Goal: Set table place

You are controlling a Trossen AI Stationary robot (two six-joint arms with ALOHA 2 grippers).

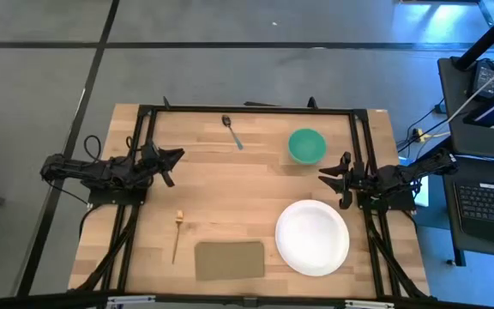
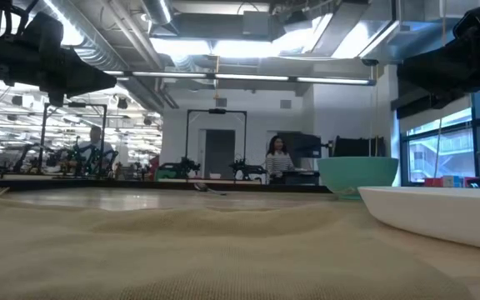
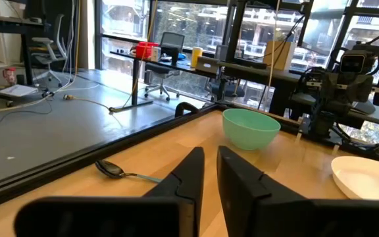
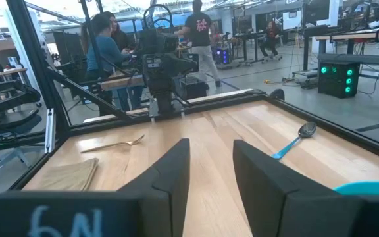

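The round white plate (image 1: 312, 237) lies flat at the table's near right. The teal-green bowl (image 1: 306, 145) stands upright at the far right. The dark spoon (image 1: 232, 131) lies near the far edge. The pale fork (image 1: 177, 233) lies at the near left. My left gripper (image 1: 175, 161) hovers over the table's left side, its fingers a little apart and empty; its wrist view (image 3: 209, 153) looks toward the spoon (image 3: 114, 170) and the bowl (image 3: 250, 128). My right gripper (image 1: 329, 175) hovers between bowl and plate, open and empty, as its wrist view (image 4: 210, 146) shows.
A tan rectangular mat (image 1: 230, 260) lies at the near edge between the fork and the plate. A black metal frame (image 1: 247, 110) edges the tabletop. Bare wood (image 1: 238, 189) lies between the two grippers. People stand in the room beyond the table (image 4: 104, 46).
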